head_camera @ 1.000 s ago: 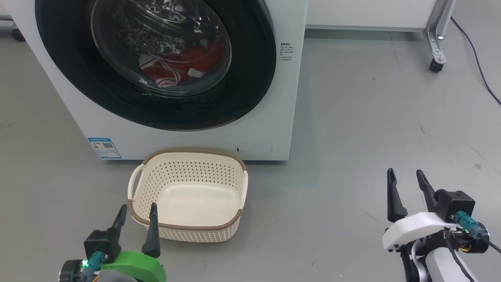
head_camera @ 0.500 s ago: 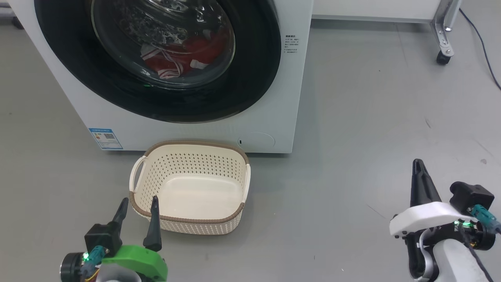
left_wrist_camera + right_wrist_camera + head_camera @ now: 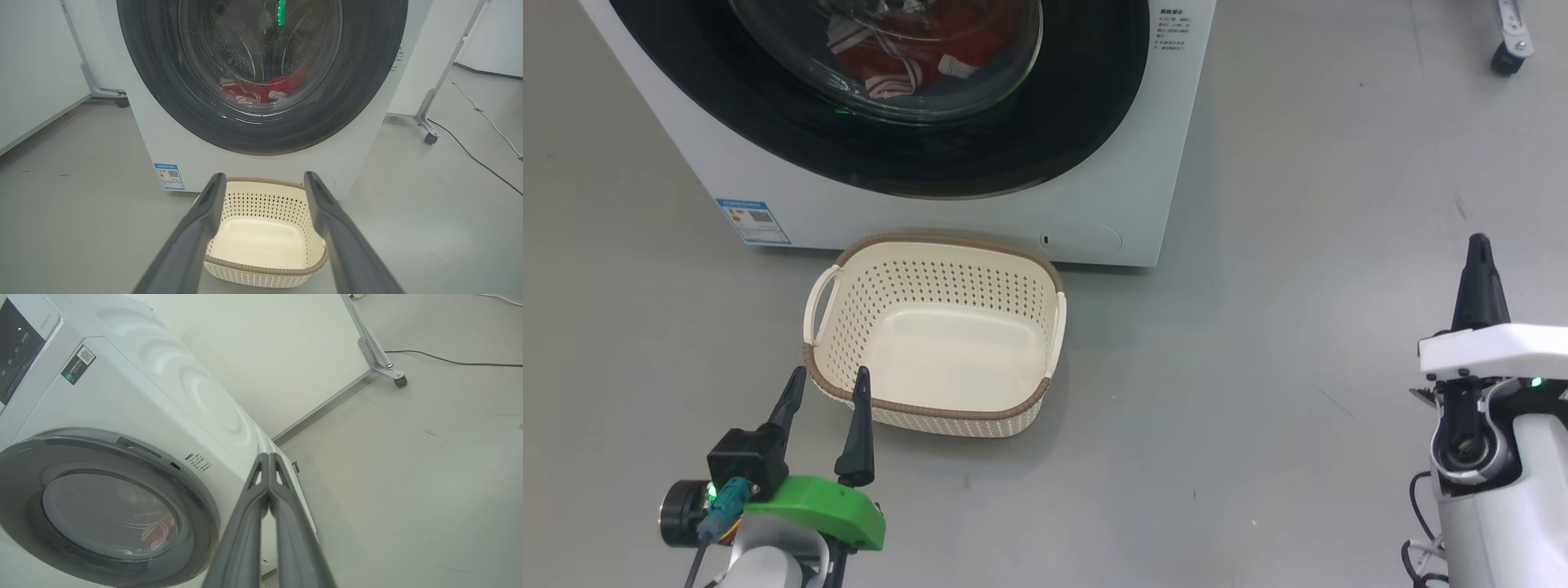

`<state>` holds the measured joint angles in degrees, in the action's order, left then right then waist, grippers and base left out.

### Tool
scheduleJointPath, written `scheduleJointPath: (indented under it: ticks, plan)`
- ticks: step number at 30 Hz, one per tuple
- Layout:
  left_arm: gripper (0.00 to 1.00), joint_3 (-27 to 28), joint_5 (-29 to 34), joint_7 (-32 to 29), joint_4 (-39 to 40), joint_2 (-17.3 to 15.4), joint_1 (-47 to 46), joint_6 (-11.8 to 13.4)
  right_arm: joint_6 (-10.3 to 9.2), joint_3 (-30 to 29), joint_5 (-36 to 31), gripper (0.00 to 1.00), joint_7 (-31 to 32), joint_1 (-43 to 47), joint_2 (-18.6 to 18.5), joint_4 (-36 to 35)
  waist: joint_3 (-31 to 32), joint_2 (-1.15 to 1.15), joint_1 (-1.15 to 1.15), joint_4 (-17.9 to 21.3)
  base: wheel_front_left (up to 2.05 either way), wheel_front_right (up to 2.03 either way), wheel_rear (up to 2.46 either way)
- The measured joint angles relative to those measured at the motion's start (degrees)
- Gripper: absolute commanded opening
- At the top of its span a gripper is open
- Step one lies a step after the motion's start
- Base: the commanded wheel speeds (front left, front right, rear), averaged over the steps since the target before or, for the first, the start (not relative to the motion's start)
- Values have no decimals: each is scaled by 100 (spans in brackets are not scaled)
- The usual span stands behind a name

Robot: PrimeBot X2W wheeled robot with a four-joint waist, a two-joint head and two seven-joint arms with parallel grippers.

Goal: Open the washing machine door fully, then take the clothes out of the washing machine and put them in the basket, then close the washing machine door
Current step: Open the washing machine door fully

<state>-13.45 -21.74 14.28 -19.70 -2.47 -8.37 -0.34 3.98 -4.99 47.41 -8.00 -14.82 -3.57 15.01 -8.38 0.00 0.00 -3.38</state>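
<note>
The white washing machine [image 3: 768,196] stands at the top of the head view with its round black door [image 3: 1078,122] shut. Red clothes [image 3: 890,49] with white stripes lie behind the glass, also seen as clothes [image 3: 261,87] in the left wrist view and clothes [image 3: 157,535] in the right wrist view. The cream basket [image 3: 931,408] sits empty on the floor just before the machine. My left gripper [image 3: 827,382] is open at the basket's near left rim. My right gripper [image 3: 1476,245] is shut on nothing, far right of the machine, fingers pressed together.
Grey floor spreads to the right of the machine. A wheeled metal frame leg [image 3: 1507,49] stands at the top right, and a black cable [image 3: 470,151] runs along the floor behind it. A white panel wall [image 3: 265,355] stands beyond the machine.
My right gripper has shut and its arm has lifted and turned at the right edge. The head camera has tilted down, so the machine and basket sit higher in the picture.
</note>
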Motion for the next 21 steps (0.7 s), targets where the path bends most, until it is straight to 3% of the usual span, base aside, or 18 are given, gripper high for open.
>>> scheduleJointPath:
  ticks: [11,21]
  plan:
    - [100,-164,-109,0,146,9,-253,-32,-15,-371,1021,0,905,-1309,-59,-153,-624,0,0,-256,0,0,0]
    - [100,-419,-268,0,274,19,-611,-120,-323,-335,1233,0,1693,-2547,-514,-260,-1273,0,0,-508,0,0,0]
